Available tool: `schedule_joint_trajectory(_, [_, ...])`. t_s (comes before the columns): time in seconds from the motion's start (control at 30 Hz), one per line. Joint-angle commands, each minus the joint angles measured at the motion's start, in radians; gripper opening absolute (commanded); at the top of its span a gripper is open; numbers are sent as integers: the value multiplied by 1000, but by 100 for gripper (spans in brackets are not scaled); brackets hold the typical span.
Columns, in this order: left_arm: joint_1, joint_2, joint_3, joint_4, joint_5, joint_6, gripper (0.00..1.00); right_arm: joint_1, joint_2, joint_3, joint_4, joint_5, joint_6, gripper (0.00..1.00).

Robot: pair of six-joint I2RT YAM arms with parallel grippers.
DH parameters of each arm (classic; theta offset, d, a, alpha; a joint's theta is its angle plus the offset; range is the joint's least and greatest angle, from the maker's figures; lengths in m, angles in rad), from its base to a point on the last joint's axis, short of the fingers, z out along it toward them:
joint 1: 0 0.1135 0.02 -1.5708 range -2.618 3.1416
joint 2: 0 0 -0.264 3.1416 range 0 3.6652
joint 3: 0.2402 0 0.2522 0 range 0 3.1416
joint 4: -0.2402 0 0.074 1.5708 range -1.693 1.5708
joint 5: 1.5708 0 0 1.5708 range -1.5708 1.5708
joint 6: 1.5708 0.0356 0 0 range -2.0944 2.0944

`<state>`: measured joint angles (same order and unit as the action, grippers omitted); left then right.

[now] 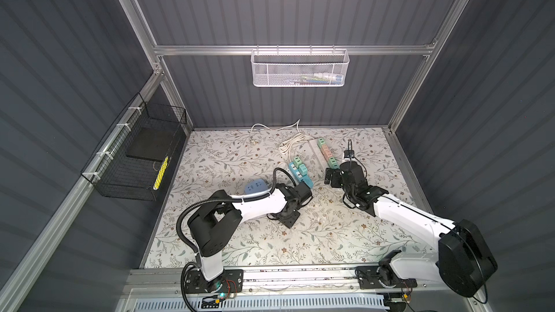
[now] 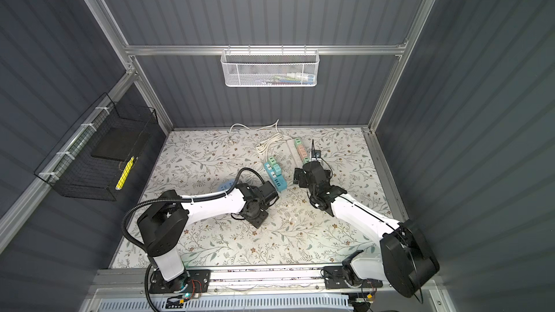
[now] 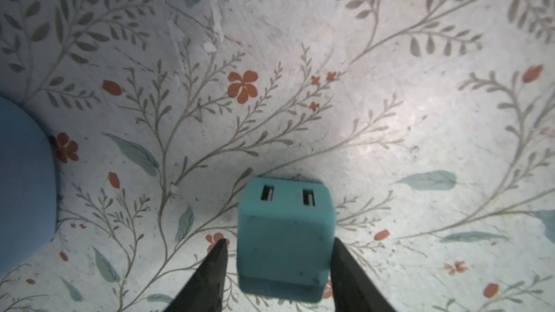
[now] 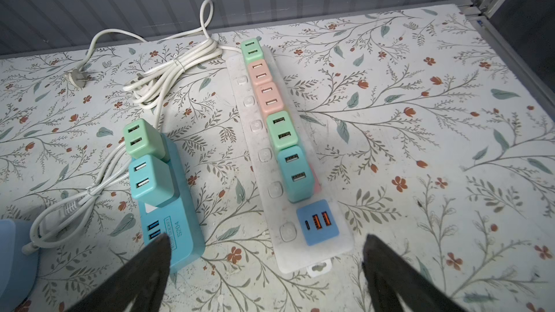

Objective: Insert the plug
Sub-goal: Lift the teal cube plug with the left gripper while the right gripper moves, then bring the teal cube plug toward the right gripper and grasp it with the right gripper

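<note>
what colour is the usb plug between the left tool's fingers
The plug is teal, a blue-green. It shows best in the left wrist view.

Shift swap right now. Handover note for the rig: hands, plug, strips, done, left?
Left hand: straddles the loose teal plug, gap at one finger; grip unconfirmed.
Right hand: open, empty, over the white strip end.
Teal strip: two plugs seated. White strip: five plugs seated, looks full.
Done: plug reached. Left: grasp, carry, insert; teal strip seems to have room.
</note>
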<state>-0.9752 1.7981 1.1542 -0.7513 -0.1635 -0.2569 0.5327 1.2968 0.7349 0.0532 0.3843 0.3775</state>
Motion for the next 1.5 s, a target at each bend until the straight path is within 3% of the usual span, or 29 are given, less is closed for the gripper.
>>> schedule_joint_trajectory(0.0, [6,19,-32,20,1,-14,48,3,-3,-6,6,-8,-9,99])
schedule_joint_trajectory(0.33, [7,-102,-92,147,-69,-1,29,11,-1,-2,8,-22,-15,99])
schedule_joint_trajectory(0.43, [7,-202,-153,295,-113,21,24,15,-8,8,1,-66,-29,98])
schedule_joint_trajectory(0.5, [-4,-309,-253,482,-207,25,16,15,-4,47,-46,-115,-36,99])
schedule_joint_trajectory(0.63, [-4,-471,-409,820,-297,111,14,16,4,160,-226,-291,-51,95])
schedule_joint_trajectory(0.8, [-3,-518,-454,1017,-260,249,15,18,-66,198,-303,-597,-34,82])
schedule_joint_trajectory(0.97, [-4,-530,-469,1087,-240,287,15,27,-60,259,-341,-797,-6,62])
schedule_joint_trajectory(1.13, [-3,-530,-479,1135,-216,330,17,50,-73,252,-275,-932,-7,60])
schedule_joint_trajectory(1.3, [-3,-534,-464,1124,-186,334,17,64,-43,252,-246,-956,-12,60])
schedule_joint_trajectory(1.47, [-4,-542,-459,1104,-210,329,16,73,22,297,-225,-992,-8,51])
